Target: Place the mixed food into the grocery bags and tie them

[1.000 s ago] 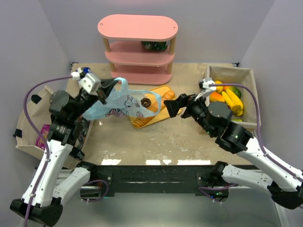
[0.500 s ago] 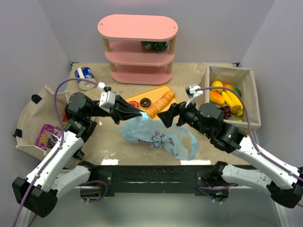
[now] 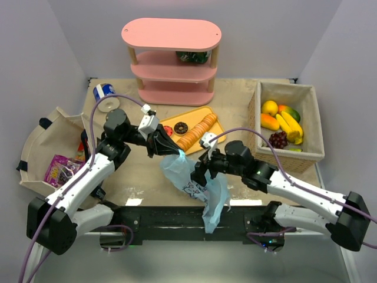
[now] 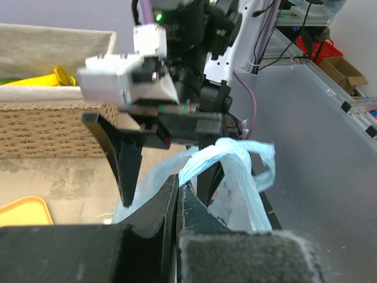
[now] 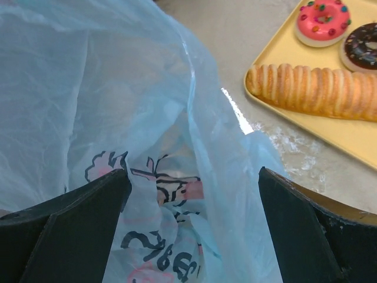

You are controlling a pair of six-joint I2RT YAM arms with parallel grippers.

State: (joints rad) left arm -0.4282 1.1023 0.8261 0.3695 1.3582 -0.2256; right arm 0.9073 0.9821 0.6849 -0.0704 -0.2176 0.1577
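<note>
Plastic of the light-blue grocery bag is pinched between the left fingers, which are pressed together on a twisted loop at its top. The bag hangs from them, and its lower end drapes over the near edge of the surface. The right fingers are spread wide on either side of the bag's cartoon-printed panel, just below the left fingers; whether they touch the film I cannot tell. Beyond the right fingers lies a yellow tray carrying a sliced loaf, a pink doughnut and a chocolate-glazed doughnut. Bananas sit in a wicker basket, well to the right of both pairs of fingers.
</note>
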